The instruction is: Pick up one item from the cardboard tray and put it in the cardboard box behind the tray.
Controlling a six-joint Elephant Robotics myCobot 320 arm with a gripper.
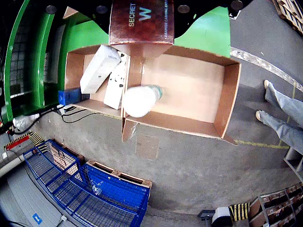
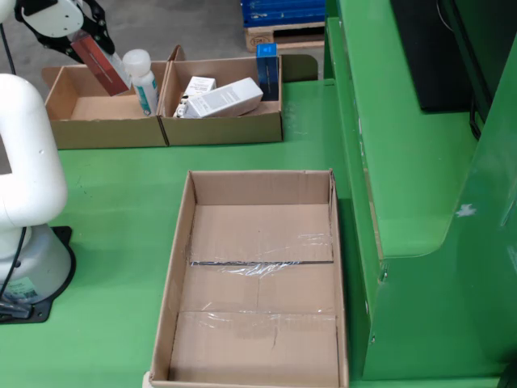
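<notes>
In the fixed view, 1 large flat cardboard tray (image 2: 182,267) lies nearest, at the front edge of the green bench (image 2: 105,202), open-topped and bare inside apart from clear tape across its floor. The white base and column of the arm (image 2: 28,202) stand at the bench's left edge beside it.

Farther back, along the rear edge, sit 2 smaller cardboard boxes touching side by side. The right box (image 2: 222,125) holds 2 white cartons (image 2: 224,99) and 1 blue carton (image 2: 266,69) standing against its right wall. The left box (image 2: 69,121), at the rear left corner, holds 1 white bottle with a white cap.

Over that left box hangs the gripper (image 2: 129,69), carrying 1 brown-red carton (image 2: 98,58). The bottle's long axis is near upright, cap up, leaning slightly. In the wrist view the bottle (image 1: 140,100) stands in the box, by the dividing wall. The jaws are closed on the carton.

Beyond the bench lie grey floor and 1 blue crate (image 2: 283,12) on a pallet.
</notes>
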